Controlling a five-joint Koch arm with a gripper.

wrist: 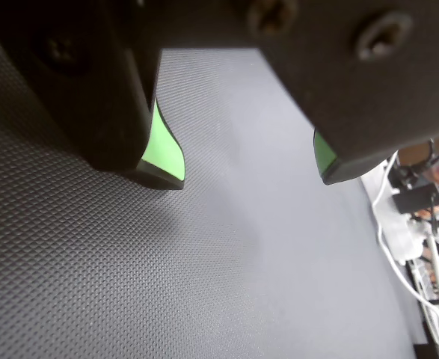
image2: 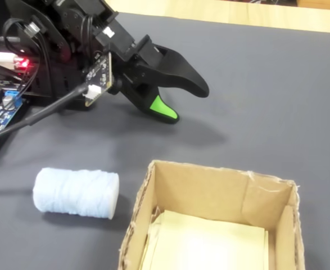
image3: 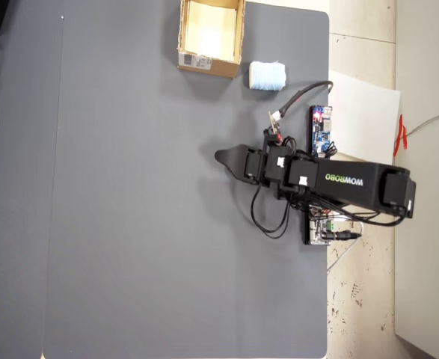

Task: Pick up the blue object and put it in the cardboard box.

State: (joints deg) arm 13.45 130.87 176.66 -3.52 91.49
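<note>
I'm holding the gripper (image2: 188, 103) spread wide and empty, hovering over the mat (image2: 277, 90). The blue object (image2: 76, 192) is lying just beside the cardboard box (image2: 209, 185); descending there, I'm risking clipping its wall.

A dark grey, finely textured mat (image3: 144, 224) covers the tabletop. On it, in the overhead view, an open tan cardboard box (image3: 208, 63) with a pale yellowish inside sits near the top edge. Just beside it, apart, lies a pale light-blue soft roll-shaped block (image3: 266, 75). A small dark blue circuit board (image3: 320, 129) lies at the mat's right edge.
</note>
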